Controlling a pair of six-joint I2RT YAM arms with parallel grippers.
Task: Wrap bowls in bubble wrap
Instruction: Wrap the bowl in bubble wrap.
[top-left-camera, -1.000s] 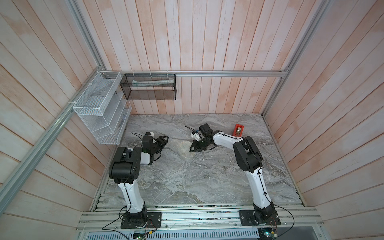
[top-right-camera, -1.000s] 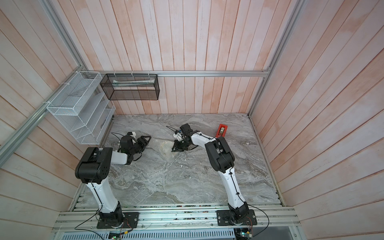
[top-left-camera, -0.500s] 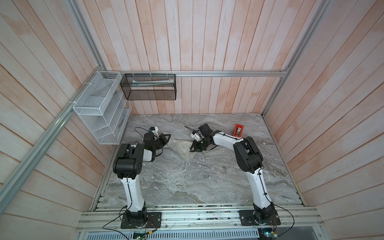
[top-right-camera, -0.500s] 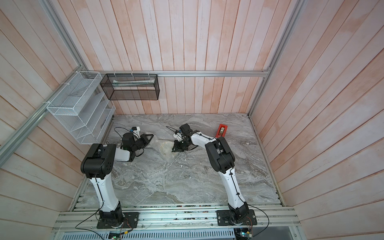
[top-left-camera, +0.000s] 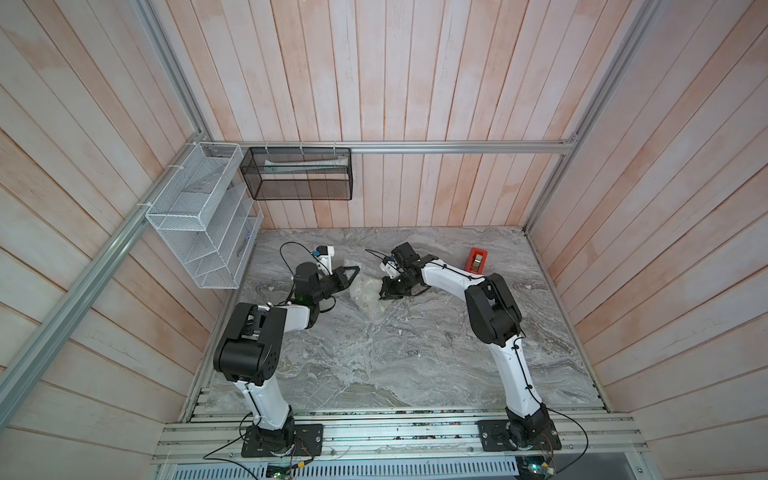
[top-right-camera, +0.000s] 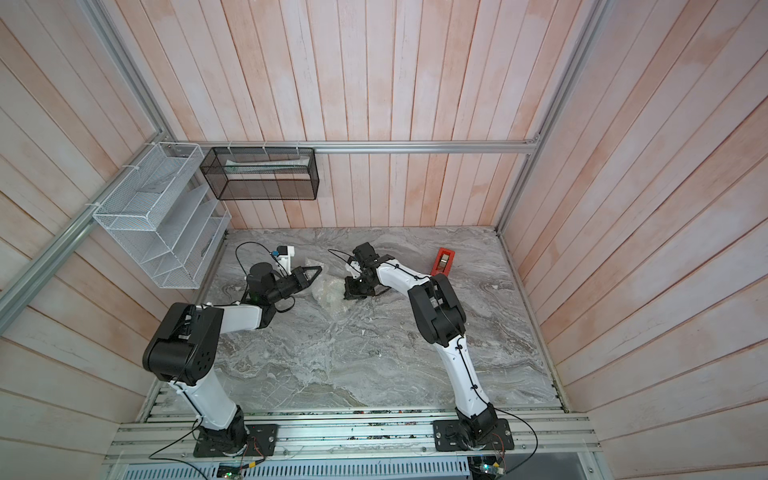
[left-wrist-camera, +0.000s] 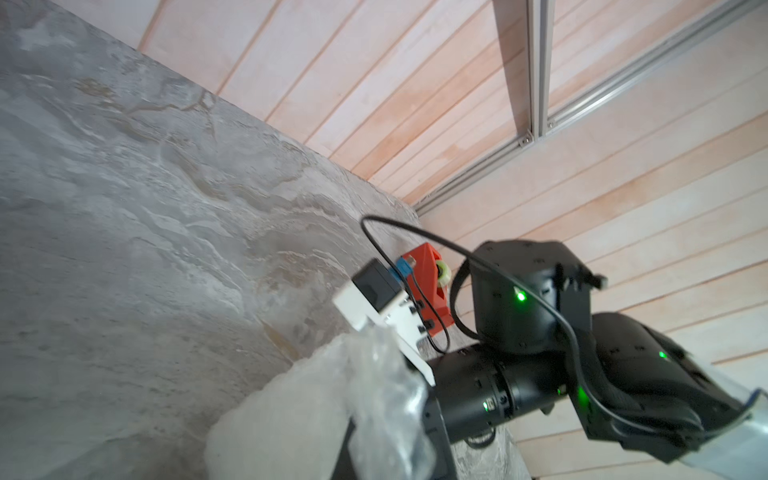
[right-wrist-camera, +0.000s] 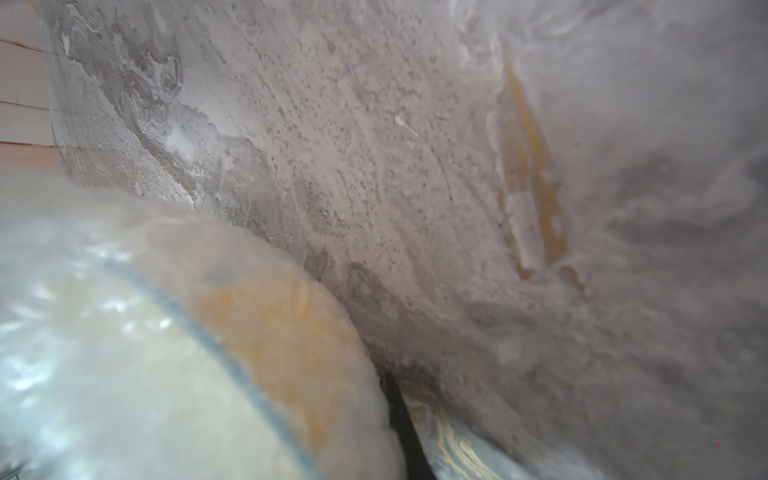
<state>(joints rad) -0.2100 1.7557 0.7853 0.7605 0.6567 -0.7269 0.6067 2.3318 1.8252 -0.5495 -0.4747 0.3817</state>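
Bowl (right-wrist-camera: 266, 332) was seen only blurred through bubble wrap (top-left-camera: 366, 294). Left gripper (top-left-camera: 355, 270) jaws were found together; right gripper (top-left-camera: 385, 293) jaws could not be made out.

Bowl (right-wrist-camera: 266, 332): small, round, white with an orange band and a thin blue line; blurred behind the wrap, lower left of the right wrist view.
Bubble wrap (top-left-camera: 366, 292) (top-right-camera: 331, 293): clear, whitish, crinkled; bunched in a lump over the bowl.
Place: on the grey surface (top-left-camera: 374, 357), upper centre in both top views.
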